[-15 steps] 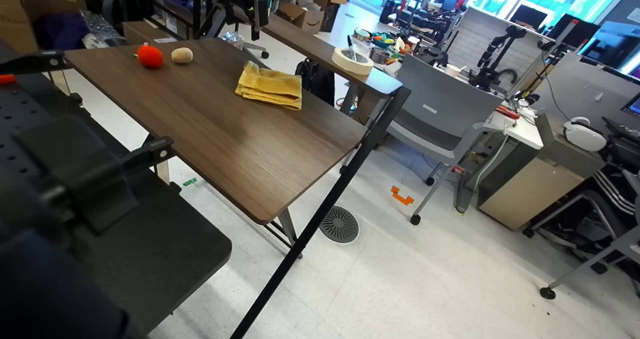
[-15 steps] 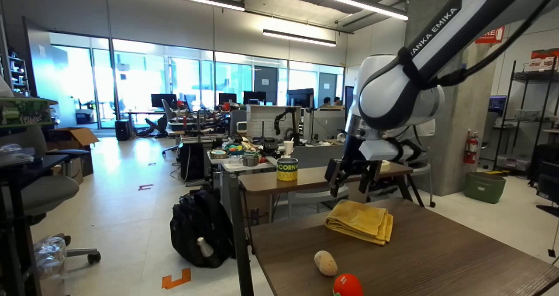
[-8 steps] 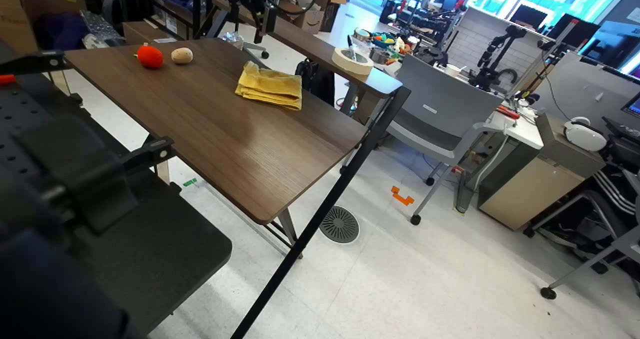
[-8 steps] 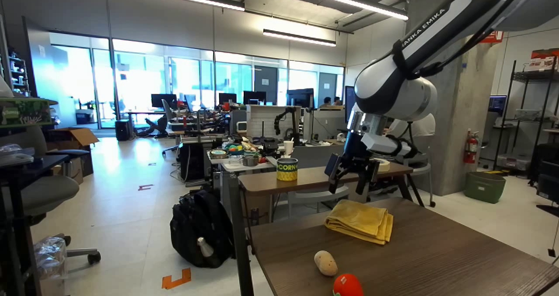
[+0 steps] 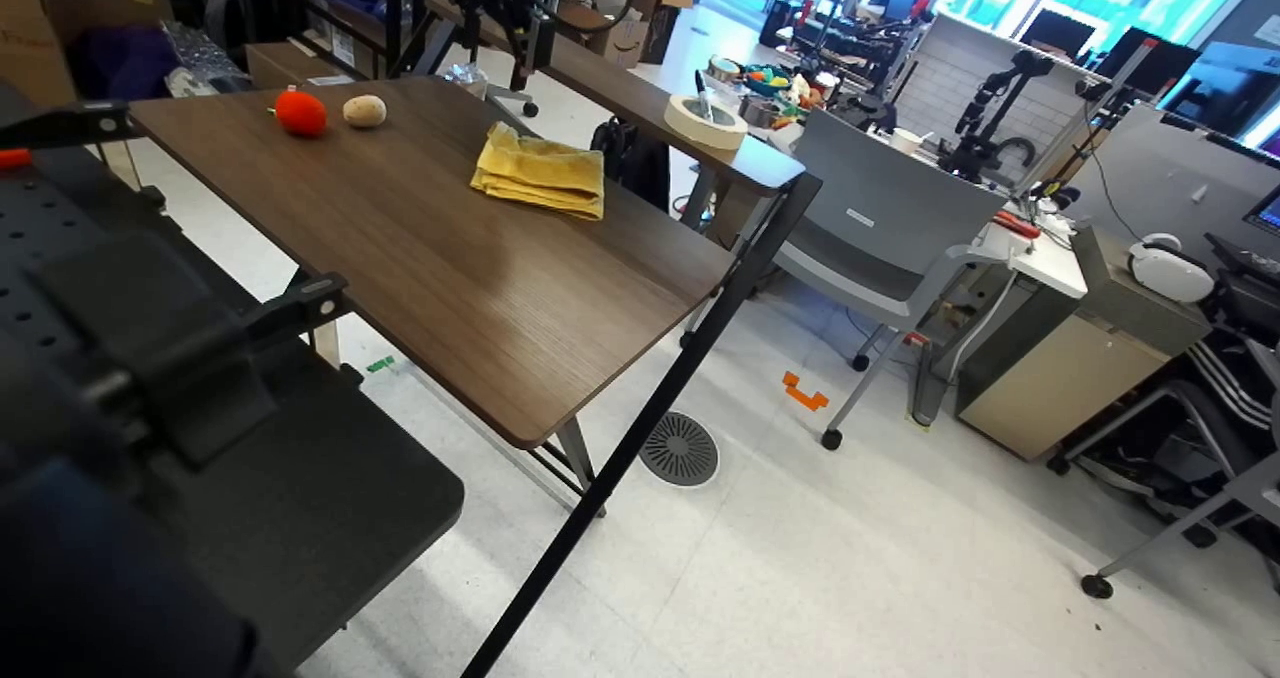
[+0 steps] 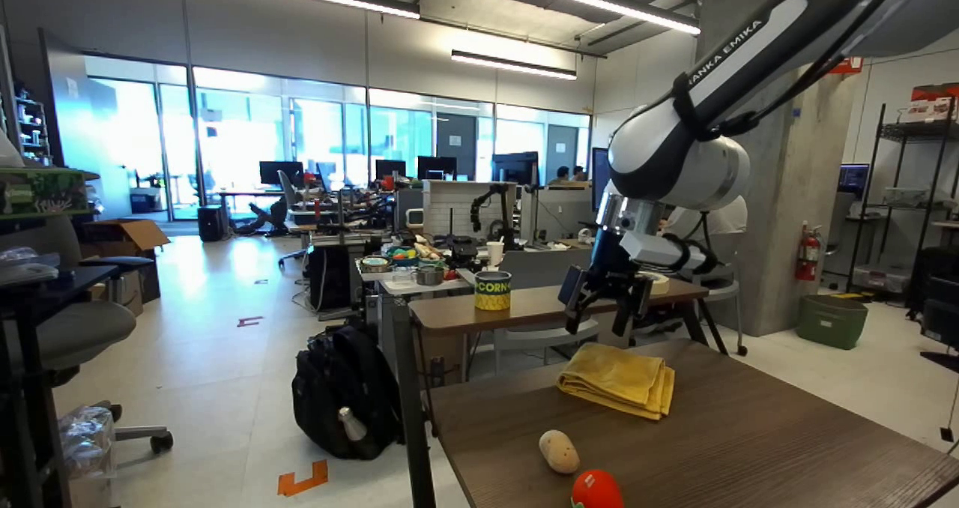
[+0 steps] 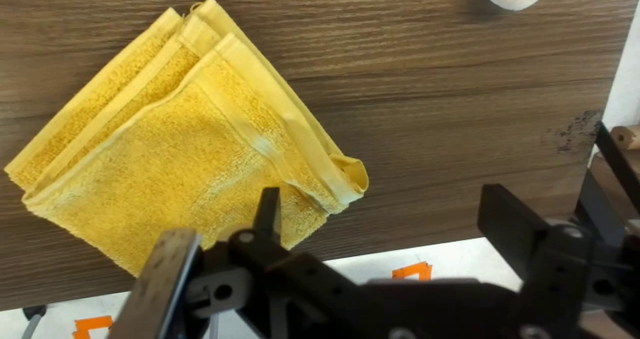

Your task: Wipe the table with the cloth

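Note:
The yellow cloth (image 7: 165,174) lies folded, several layers thick, on the dark brown wood-grain table (image 7: 440,89), near one long edge; it shows in both exterior views, as cloth (image 5: 540,173) and cloth (image 6: 618,381). My gripper (image 7: 382,194) stands open above the table's edge, with nothing between its fingers. In the wrist view its left finger overlaps the cloth's lower right corner, while the right one is over bare wood. In an exterior view the gripper (image 6: 597,324) hangs above and behind the cloth, apart from it.
A pale potato-like object (image 6: 559,452) and a red ball (image 6: 597,489) lie on the same table. Behind it runs a narrow brown table (image 6: 539,306) with a corn can (image 6: 492,291) and a tape roll (image 5: 705,123). A dark slanted bar (image 5: 650,418) crosses near the table's corner.
Over the last second the arm has shifted a little and its gripper has turned slightly, still above the table's edge; it has shifted only very little over the last half second. The cloth has not moved.

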Motion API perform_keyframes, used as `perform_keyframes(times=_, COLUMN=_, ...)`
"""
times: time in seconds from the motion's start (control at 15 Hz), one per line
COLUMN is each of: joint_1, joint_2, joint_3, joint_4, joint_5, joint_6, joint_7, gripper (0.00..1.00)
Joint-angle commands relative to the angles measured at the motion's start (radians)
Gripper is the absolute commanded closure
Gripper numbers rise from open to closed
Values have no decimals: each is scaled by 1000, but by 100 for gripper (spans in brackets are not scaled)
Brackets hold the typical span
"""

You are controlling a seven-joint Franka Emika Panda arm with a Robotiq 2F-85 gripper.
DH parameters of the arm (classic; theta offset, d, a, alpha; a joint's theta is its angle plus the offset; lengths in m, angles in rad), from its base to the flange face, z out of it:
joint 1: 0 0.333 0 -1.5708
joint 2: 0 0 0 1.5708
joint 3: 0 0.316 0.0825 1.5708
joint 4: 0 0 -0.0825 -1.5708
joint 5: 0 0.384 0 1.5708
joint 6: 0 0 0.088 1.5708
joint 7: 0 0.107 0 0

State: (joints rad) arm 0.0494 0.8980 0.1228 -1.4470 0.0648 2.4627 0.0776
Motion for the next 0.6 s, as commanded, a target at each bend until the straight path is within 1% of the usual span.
perform_keyframes(times=0.0, joint_1=19, joint_2=67, joint_3=-81, joint_4=55, joint_5=0, joint_6=47, joint_7=62, gripper=0)
perform_keyframes(times=0.07, joint_1=18, joint_2=90, joint_3=-101, joint_4=64, joint_5=-1, joint_6=77, joint_7=79, gripper=0)
perform_keyframes(times=0.13, joint_1=20, joint_2=121, joint_3=-126, joint_4=76, joint_5=-1, joint_6=131, joint_7=107, gripper=0)
perform_keyframes(times=0.27, joint_1=12, joint_2=170, joint_3=-141, joint_4=94, joint_5=13, joint_6=225, joint_7=130, gripper=0)
perform_keyframes(times=0.4, joint_1=6, joint_2=212, joint_3=-128, joint_4=116, joint_5=26, joint_6=256, joint_7=137, gripper=0)
perform_keyframes(times=0.47, joint_1=1, joint_2=226, joint_3=-111, joint_4=123, joint_5=31, joint_6=247, joint_7=129, gripper=0)
perform_keyframes(times=0.53, joint_1=3, joint_2=186, joint_3=-133, joint_4=72, joint_5=10, joint_6=234, joint_7=119, gripper=0)
